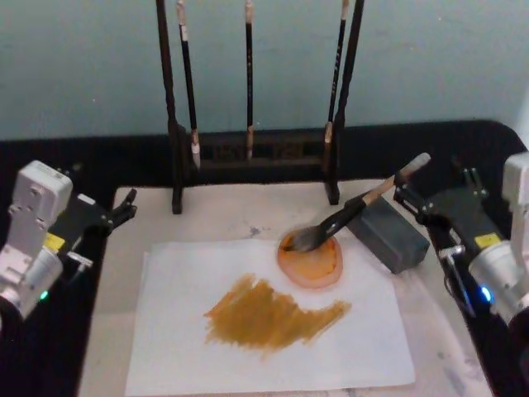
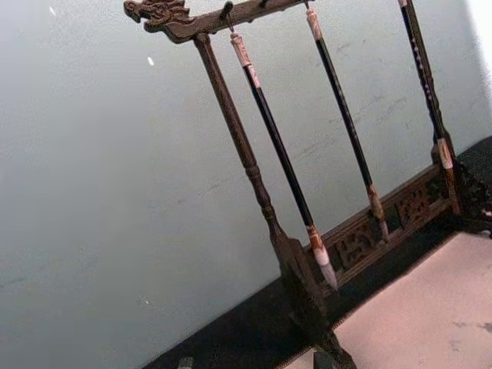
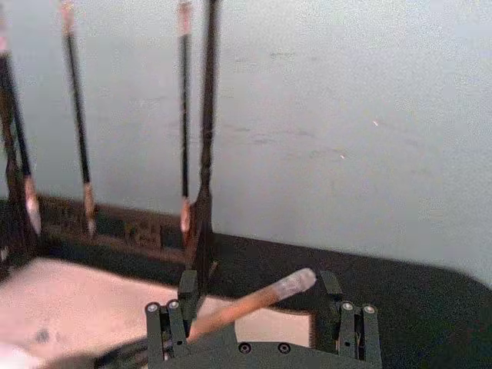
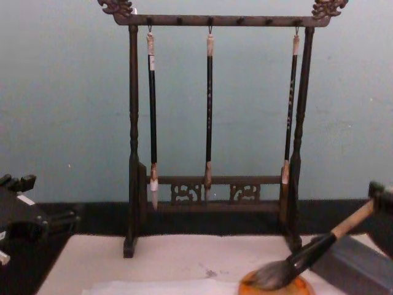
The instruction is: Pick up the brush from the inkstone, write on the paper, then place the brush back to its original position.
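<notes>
Orange is showing on the inkstone (image 1: 311, 260), a small round dish sitting on the far right part of the paper (image 1: 248, 347), and the brush (image 1: 357, 207) is lying across it with its dark tuft resting in the dish and its pale handle leaning up and to the right over a grey block (image 1: 388, 234). That block is probably serving as a rest, lifting the handle end clear of the table so fingers can close around it. The right gripper (image 1: 411, 198) is hovering at that raised end; in the right wrist view its fingers (image 3: 165, 323) are standing wide on either side of the handle tip, with clear gaps between them and the wood, so nothing is being held. A broad ochre smear (image 1: 269, 314) is already lying on the paper in front of the dish. With ink down and the brush back in the dish, I judge the right arm to be at the close of the task rather than its start, though the pictures alone are not settling that. The left gripper (image 1: 122, 208) is idling at the left edge of the table, well apart from the paper; its fingers are standing wide open. Three slender brushes are hanging from a dark wooden rack (image 4: 215, 196) at the back.
</notes>
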Robot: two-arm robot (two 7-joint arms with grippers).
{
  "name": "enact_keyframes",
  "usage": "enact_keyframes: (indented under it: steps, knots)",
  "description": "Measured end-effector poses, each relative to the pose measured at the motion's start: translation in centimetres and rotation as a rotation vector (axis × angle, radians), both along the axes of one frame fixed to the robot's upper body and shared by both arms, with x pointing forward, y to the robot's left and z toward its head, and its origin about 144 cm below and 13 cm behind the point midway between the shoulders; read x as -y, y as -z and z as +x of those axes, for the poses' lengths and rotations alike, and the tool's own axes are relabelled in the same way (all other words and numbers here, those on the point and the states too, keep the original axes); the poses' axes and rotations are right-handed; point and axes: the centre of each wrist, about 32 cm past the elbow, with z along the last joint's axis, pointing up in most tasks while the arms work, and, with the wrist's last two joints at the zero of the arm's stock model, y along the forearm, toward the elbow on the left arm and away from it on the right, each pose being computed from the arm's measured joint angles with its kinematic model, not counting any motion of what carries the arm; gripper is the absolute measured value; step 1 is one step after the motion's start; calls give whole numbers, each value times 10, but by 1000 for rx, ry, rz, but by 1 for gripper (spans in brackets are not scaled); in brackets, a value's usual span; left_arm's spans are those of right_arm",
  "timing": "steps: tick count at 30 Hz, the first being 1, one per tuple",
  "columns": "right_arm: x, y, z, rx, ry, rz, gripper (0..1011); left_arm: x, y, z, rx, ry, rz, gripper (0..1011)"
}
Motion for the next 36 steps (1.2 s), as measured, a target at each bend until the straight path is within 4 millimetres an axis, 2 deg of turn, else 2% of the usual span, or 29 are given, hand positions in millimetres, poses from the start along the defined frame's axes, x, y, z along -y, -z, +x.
enact_keyframes:
  steps: [2,8,36]
  knots:
    - [-2,11,-4,18,-12,-48,1000,0,0,0,0,0,0,1010]
    - [-6,26,-10,26,-38,-101,1000,0,0,0,0,0,0,1009]
    - [-5,25,-8,19,-38,-88,1000,0,0,0,0,0,0,1010]
